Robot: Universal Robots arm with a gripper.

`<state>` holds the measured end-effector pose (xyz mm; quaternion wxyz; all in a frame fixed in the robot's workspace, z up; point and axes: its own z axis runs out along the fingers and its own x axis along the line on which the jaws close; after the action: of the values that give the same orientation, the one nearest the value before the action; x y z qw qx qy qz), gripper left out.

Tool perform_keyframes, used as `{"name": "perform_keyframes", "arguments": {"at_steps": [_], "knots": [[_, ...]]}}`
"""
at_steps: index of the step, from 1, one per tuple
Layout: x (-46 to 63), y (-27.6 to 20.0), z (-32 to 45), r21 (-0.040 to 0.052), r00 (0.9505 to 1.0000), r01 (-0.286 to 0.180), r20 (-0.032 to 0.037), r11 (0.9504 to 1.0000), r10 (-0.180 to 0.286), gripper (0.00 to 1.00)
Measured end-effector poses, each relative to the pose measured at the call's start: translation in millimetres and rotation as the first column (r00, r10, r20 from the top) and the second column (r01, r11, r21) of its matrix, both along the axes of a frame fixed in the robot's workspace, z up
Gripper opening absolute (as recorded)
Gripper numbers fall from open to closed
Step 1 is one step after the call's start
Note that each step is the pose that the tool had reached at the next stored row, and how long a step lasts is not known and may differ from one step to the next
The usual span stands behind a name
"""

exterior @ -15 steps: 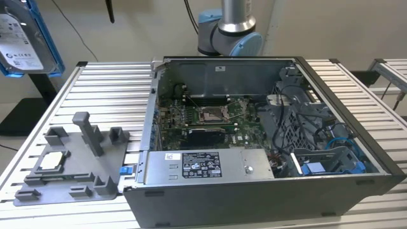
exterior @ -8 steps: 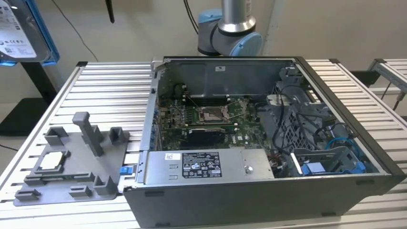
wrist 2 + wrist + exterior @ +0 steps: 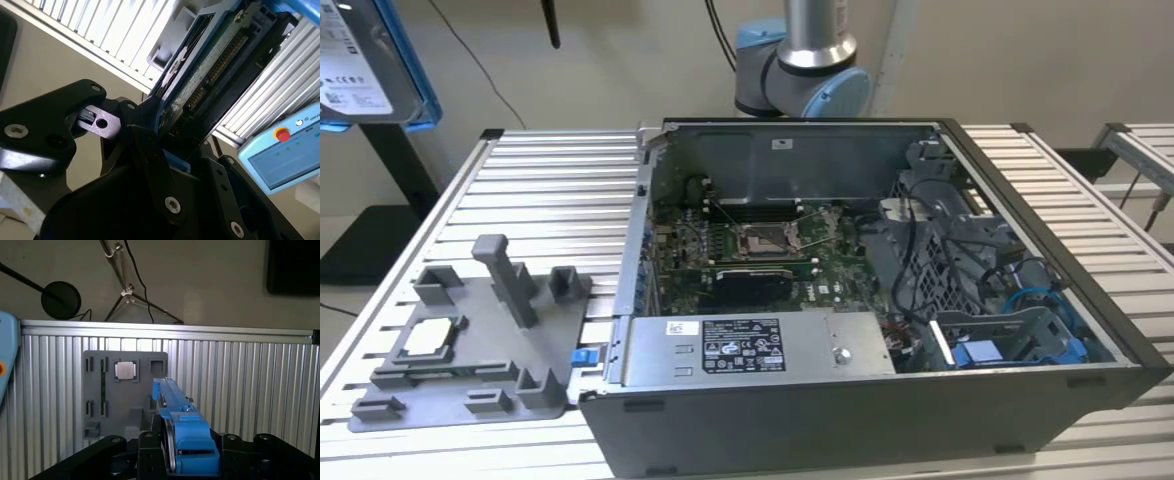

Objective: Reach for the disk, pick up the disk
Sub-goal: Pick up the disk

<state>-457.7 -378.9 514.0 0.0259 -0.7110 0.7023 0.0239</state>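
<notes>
**Grip state.** My gripper [image 3: 186,442] is pressed together on the disk [image 3: 172,395]. The black fingers [image 3: 150,452] flank its blue rail on either side. The drive hides the pad faces, so I judge the hold from that flanking fit rather than from visible contact.

**Position.** The disk sits between my jaws, with no gap to close. I judge the reach and the pickup both made. In the exterior view the disk [image 3: 360,60] hangs well above the table [image 3: 547,180], to the exterior view's left of the computer case [image 3: 854,420].

**Orientation.** In the first wrist view the disk is edge-on. Its long axis runs straight out from my gripper toward the grey fixture plate [image 3: 107,395] beyond. The second wrist view shows its circuit-board underside and connector row. In the exterior view the labelled face is toward the camera, with the long axis roughly upright.
</notes>
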Motion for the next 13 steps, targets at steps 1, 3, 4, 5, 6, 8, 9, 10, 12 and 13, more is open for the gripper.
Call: {"name": "perform_keyframes", "arguments": {"at_steps": [1,3,4,5,6,8,9,10,12,13], "knots": [[0.0,0.0,0.0,0.0,1.0,0.0,0.0001,1.0,0.0,0.0],[0.7,0.0,0.0,0.0,1.0,0.0,0.0,1.0,0.0,0.0],[1.2,0.0,0.0,0.0,1.0,0.0,0.0,1.0,0.0,0.0],[1.9,0.0,0.0,0.0,1.0,0.0,0.0,1.0,0.0,0.0],[2.7,-0.1,0.0,0.0,1.0,0.0,0.0,1.0,0.0,0.0],[4.8,0.0,0.0,0.0,1.0,0.0,-0.0001,1.0,0.0,0.0],[5.9,0.0,0.0,0.0,1.0,0.0,-0.0001,1.0,0.0,0.0],[7.1,0.0,0.0,0.0,1.0,0.0,0.0,1.0,0.0,0.0],[9.9,0.0,0.0,0.0,1.0,0.0,0.0,1.0,0.0,0.0],[11.4,0.0,0.0,0.0,1.0,0.0,0.0,1.0,0.0,0.0]]}}
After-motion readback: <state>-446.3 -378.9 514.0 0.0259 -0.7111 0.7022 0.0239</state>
